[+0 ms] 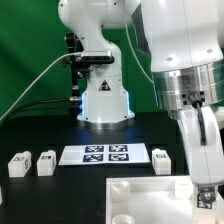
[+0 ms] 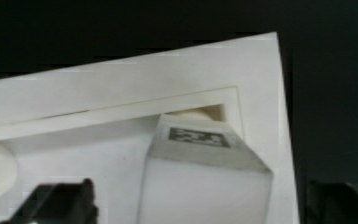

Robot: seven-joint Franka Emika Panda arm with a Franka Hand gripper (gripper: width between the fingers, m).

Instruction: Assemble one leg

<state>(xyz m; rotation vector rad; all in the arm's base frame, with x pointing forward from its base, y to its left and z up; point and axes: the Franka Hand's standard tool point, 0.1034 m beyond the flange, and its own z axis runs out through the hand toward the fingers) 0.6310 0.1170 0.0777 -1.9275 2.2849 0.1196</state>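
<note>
**Seating a leg in the tray corner**

Looking from the exterior view, the arm reaches down at the exterior view's right, its claw point(image 1: 207, 192) low over the large white tray-like piece point(image 1: 135, 200) on the black worktop point(image 1: 40, 195). Three spare legs point(image 1: 19, 164) stand near the marker board point(image 1: 95, 154), well apart from the work.

Seen from the wrist view, the leg point(image 2: 208, 160) stands upright in the tray-like piece's corner, tag facing the camera, between the dark fingertips point(image 2: 60, 203). The claw is opening around the leg, not pinching it. Next, I judge, it calls for pressing or twisting the leg home squarely; the tray-like piece's raised rim crowds the fingertips.
</note>
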